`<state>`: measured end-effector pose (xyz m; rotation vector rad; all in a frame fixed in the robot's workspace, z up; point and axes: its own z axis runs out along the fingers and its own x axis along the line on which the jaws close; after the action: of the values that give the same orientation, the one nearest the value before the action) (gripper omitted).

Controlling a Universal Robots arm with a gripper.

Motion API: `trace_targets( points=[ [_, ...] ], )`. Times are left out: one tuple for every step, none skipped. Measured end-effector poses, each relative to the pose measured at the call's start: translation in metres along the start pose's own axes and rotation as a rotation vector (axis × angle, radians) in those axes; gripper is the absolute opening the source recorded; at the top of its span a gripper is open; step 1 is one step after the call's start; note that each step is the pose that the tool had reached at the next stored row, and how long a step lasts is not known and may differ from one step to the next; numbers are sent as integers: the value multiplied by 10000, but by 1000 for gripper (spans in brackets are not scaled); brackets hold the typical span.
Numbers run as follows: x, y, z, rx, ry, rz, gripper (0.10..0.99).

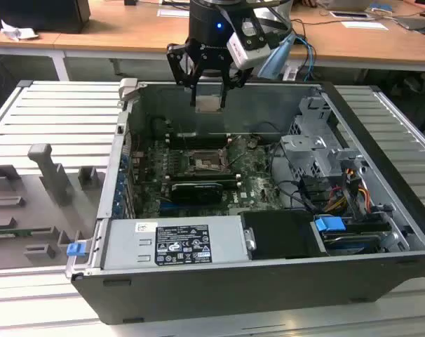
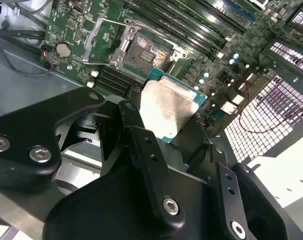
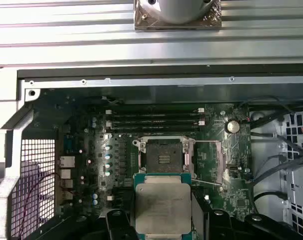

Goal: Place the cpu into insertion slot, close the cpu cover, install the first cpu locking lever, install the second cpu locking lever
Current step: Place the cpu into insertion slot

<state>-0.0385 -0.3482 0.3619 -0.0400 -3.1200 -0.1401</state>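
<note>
Nothing legible; the white label on the power supply is unreadable.

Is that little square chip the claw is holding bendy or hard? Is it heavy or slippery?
Probably hard: the cpu sits flat though the claw pinches only its edges. Likely light, since it looks thin. Its smooth metal face may be slippery, so it could slip.
</note>
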Motion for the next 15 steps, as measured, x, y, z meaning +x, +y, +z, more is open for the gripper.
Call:
trace_targets(
  points=[
    [0, 0, 0, 0, 0, 4, 537],
    [0, 0, 0, 0, -3, 24, 537],
    [0, 0, 0, 0, -4, 42, 537],
    [0, 0, 0, 0, -5, 54, 537],
    [0, 0, 0, -1, -6, 71, 537],
    [0, 0, 0, -2, -8, 92, 537],
    [0, 0, 0, -1, -9, 105, 537],
    [0, 0, 0, -2, -11, 128, 537],
    [0, 0, 0, -3, -13, 142, 537],
    [0, 0, 0, -3, -13, 149, 537],
    [0, 0, 0, -3, -15, 169, 537],
    [0, 0, 0, -3, -17, 184, 537],
    [0, 0, 0, -3, -18, 198, 537],
    [0, 0, 0, -4, -19, 213, 537],
    [0, 0, 0, -4, -20, 226, 537]
  ],
)
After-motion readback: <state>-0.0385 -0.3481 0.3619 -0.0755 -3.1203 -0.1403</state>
